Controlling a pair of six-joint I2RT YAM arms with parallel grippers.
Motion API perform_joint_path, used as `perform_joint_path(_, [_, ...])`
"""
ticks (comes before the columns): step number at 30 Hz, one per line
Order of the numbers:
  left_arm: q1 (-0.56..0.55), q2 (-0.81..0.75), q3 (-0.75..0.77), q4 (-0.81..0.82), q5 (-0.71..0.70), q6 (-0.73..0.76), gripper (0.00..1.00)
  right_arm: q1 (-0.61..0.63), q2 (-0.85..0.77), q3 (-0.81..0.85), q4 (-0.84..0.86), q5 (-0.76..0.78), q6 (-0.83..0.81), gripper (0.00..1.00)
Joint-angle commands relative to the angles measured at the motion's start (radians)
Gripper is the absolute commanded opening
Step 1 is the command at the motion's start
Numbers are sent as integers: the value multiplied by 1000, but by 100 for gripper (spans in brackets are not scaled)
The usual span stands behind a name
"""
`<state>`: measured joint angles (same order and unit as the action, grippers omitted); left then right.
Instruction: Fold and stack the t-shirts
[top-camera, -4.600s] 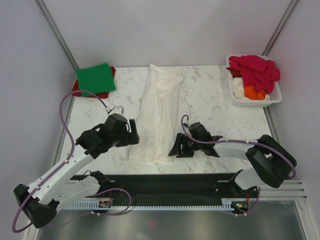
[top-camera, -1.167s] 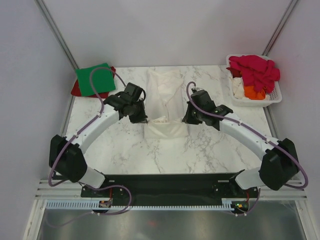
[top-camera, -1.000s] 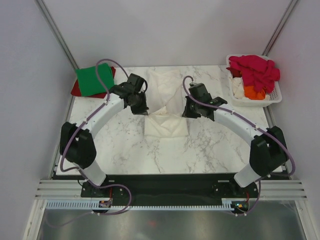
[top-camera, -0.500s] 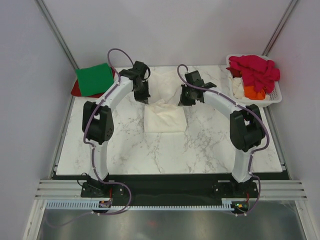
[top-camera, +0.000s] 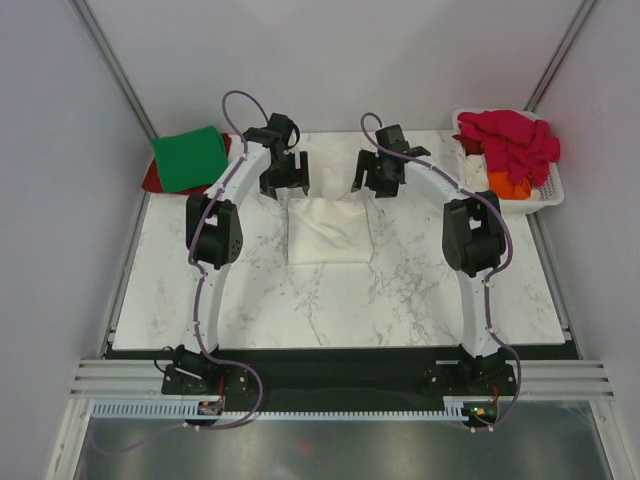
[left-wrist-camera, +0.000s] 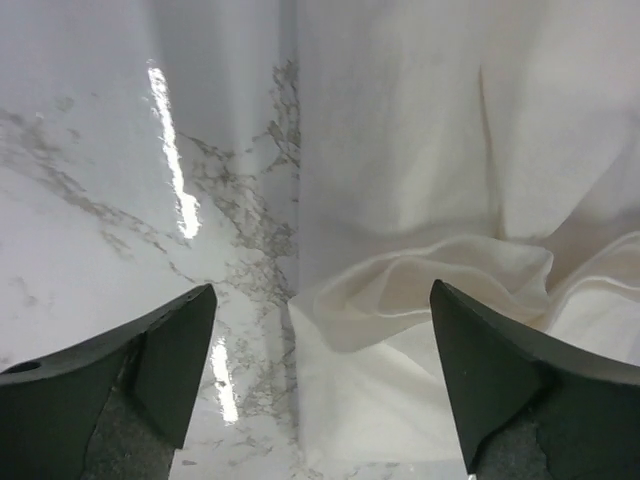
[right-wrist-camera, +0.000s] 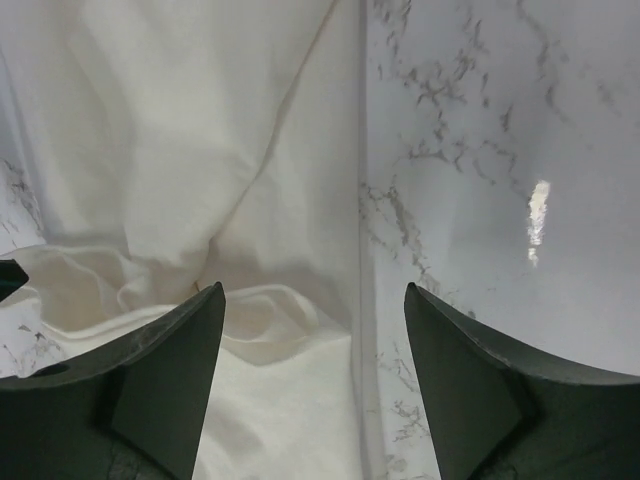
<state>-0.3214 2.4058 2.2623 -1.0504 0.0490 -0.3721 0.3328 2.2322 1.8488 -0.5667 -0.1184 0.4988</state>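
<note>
walls (top-camera: 350, 60): plain white | table (top-camera: 400, 290): white marble, grey veins | light: glare streaks (left-wrist-camera: 175, 150) on tabletop

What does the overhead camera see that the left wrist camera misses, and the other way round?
Only the overhead: the green shirt, the basket, the magenta shirts in it, and the right gripper. Only the left wrist: the rumpled folds at the white shirt's edge, close up, framed by the open left gripper. Both: the white shirt lying on the marble table.
</note>
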Motion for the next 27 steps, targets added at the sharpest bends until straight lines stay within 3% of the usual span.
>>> perform_joint_path(1, [7,-126,66,-37,-124,30,98,-21,-97,60,-41,58,-49,82])
perform_joint_path(6, [-4,-308,-68,-31,-193,-3,98,-14,-350,-169,10,59,-48,84])
perform_joint_path(11, [-77,-409,-312,78,-23,-34,94,21,-522,-511,184,-178,20,66])
perform_joint_path(13, [-123,-375,-317,110,26,-36,93,35,-519,-587,267,-257,35,55])
perform_joint_path(15, [-151,-295,-262,109,66,-34,91,48,-487,-615,344,-366,55,49])
perform_joint_path(19, [-163,-169,-161,110,92,-33,89,48,-378,-585,422,-443,69,34])
perform_joint_path(27, [-140,-4,-84,110,54,-5,87,9,-132,-372,393,-432,41,34])
